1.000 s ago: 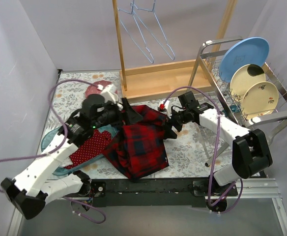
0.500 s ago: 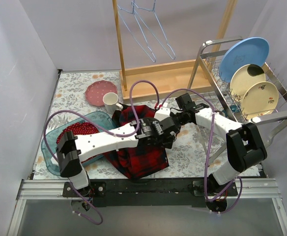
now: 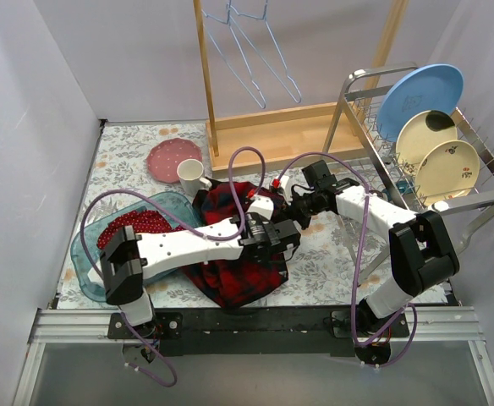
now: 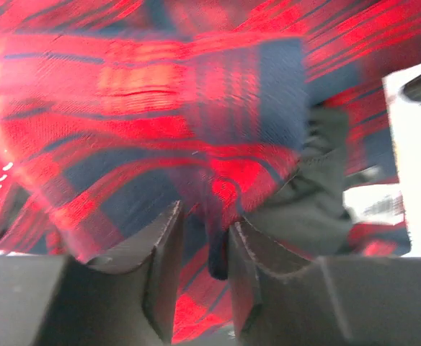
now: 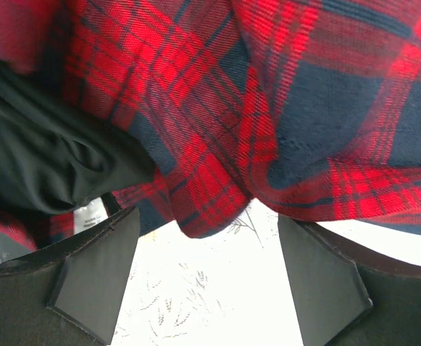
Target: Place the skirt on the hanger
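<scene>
The red and navy plaid skirt (image 3: 230, 275) lies crumpled on the flowered tablecloth in the middle. My left gripper (image 3: 279, 241) reaches across it to its right edge. In the left wrist view its jaws (image 4: 205, 241) have closed to a narrow gap, with a fold of the skirt (image 4: 196, 122) loose between them. My right gripper (image 3: 296, 213) sits just beyond, at the skirt's upper right edge. Its fingers (image 5: 207, 231) stand wide open over bare cloth, with the skirt's hem (image 5: 210, 202) and black lining (image 5: 45, 166) just ahead. Pale blue wire hangers (image 3: 251, 59) hang from the wooden rack at the back.
The wooden rack's base (image 3: 272, 135) runs behind the skirt. A metal dish rack (image 3: 374, 169) with plates (image 3: 433, 118) stands at the right. A white mug (image 3: 192, 176) and a pink plate (image 3: 167, 156) sit at the back left, and a teal tray (image 3: 90, 254) holding red dotted cloth (image 3: 137, 224) at the left.
My left arm turned and lowered over the skirt and its jaws narrowed around a fold. The right gripper stayed open, shifting slightly.
</scene>
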Controlling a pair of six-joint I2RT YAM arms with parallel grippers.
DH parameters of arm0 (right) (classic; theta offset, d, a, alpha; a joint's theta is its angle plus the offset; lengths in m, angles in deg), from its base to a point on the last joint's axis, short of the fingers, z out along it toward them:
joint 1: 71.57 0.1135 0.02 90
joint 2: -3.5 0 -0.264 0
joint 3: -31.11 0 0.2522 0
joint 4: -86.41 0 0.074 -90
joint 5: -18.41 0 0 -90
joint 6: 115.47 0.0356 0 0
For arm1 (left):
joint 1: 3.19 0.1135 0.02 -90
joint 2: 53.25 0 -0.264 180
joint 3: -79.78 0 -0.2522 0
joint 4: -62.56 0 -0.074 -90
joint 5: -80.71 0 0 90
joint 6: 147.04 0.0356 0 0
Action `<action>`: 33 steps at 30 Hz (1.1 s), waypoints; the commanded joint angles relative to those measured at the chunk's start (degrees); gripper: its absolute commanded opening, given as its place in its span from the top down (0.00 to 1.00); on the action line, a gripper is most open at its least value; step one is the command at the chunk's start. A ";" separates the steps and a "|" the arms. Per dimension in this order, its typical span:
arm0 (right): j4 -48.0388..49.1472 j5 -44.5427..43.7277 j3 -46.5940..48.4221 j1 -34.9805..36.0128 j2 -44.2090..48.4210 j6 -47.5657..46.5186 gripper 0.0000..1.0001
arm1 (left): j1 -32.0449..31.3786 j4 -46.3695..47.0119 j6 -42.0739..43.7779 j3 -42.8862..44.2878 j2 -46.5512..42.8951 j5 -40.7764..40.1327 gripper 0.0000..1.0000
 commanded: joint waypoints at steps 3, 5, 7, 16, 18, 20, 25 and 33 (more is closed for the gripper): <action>2.05 -0.97 -0.28 0.11 -0.71 0.39 0.17 | 1.63 0.53 -1.43 -9.09 -14.83 1.82 0.77; 2.05 -1.14 -0.10 0.29 -1.15 0.13 0.17 | 3.12 2.81 -0.91 -11.12 -19.58 3.32 0.80; 2.05 -1.58 -0.19 0.82 -1.50 -0.14 0.17 | 3.91 4.74 -0.21 -13.76 -23.96 5.34 0.81; 1.96 -6.67 2.62 3.45 -2.82 -0.75 0.31 | 9.71 9.94 3.22 -19.91 -34.53 11.68 0.84; 2.13 -8.95 3.85 3.37 -1.24 -0.75 0.42 | 10.59 9.77 3.84 -20.00 -35.94 12.03 0.85; 3.79 -12.47 4.20 3.37 1.92 -0.84 0.50 | 11.38 9.59 4.45 -19.83 -37.00 12.20 0.87; 3.89 -14.42 6.57 3.37 4.57 -1.19 0.81 | 12.53 11.34 6.48 -19.22 -38.58 14.14 0.90; 3.01 -12.39 7.54 3.37 4.39 -0.31 0.99 | 12.53 24.59 12.19 -19.30 -42.45 27.66 0.42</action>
